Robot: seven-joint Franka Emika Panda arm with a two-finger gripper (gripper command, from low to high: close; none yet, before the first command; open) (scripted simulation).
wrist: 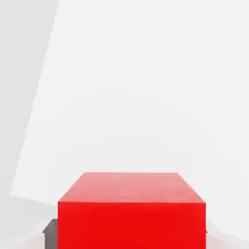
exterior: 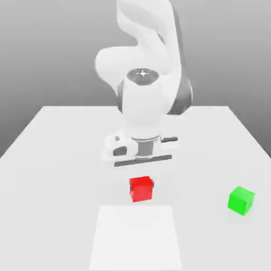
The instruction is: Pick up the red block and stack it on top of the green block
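The red block [exterior: 141, 189] sits at the middle of the white table [exterior: 53, 159], directly under the hand. In the hand view the red block [wrist: 131, 209] is very close, with a dark fingertip [wrist: 50, 227] against each side of it. My gripper [exterior: 141, 179] points straight down and is shut on the red block. I cannot tell whether the block touches the table or hangs just above it. The green block [exterior: 241, 200] stands alone towards the exterior view's right, well apart from the hand.
A brighter white rectangular patch [exterior: 136, 238] lies on the table just in front of the red block. The arm's bulky white body [exterior: 145, 95] rises behind the hand. Bare table separates the two blocks.
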